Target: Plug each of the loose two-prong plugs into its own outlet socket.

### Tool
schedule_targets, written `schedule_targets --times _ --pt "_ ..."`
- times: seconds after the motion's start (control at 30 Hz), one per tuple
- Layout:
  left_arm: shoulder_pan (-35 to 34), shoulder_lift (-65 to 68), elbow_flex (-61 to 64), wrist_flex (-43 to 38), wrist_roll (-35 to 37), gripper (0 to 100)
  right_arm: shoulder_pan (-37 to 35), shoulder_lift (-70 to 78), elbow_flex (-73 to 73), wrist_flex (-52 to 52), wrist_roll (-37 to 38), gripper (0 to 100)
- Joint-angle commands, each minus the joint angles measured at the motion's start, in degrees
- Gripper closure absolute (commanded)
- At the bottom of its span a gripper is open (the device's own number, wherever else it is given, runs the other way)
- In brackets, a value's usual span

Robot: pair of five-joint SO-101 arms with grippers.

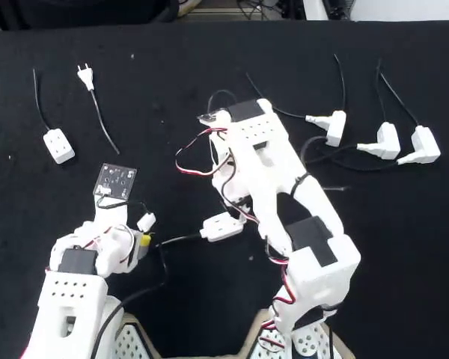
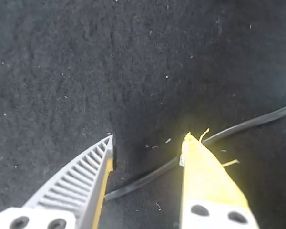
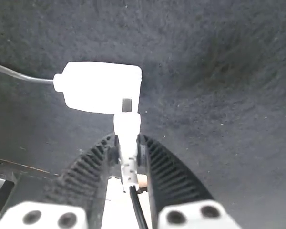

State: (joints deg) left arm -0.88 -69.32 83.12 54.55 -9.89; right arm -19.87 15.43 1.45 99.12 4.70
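My right gripper (image 3: pixel 127 143) is shut on a white two-prong plug (image 3: pixel 127 125), which presses against the side of a white outlet socket (image 3: pixel 102 88). In the high view that socket (image 1: pixel 223 226) lies mid-table under the right arm, its black cable (image 1: pixel 176 239) running left. My left gripper (image 2: pixel 148 143) is open just above the mat, with the cable (image 2: pixel 148 176) crossing between its fingers; from above it (image 1: pixel 145 232) sits left of the socket. Another loose plug (image 1: pixel 85 73) and a free socket (image 1: pixel 58 145) lie at the far left.
Three white plug-and-socket pairs (image 1: pixel 329 127), (image 1: pixel 385 142), (image 1: pixel 423 146) lie at the back right with their cables. The right arm (image 1: pixel 273 172) spans the table's middle. The black mat (image 1: pixel 157 97) has open room between the left items and that arm.
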Motion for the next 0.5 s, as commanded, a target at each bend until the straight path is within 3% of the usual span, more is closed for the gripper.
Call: schedule_targets --times 0.0,0.47 --pt "-0.3 -0.9 -0.6 -1.0 -0.2 77 -1.8 -0.5 -2.2 1.7 -1.3 98.8" --pt "-0.6 -0.9 -0.7 -0.9 -0.4 77 -0.4 0.9 -2.4 1.6 -4.0 98.8"
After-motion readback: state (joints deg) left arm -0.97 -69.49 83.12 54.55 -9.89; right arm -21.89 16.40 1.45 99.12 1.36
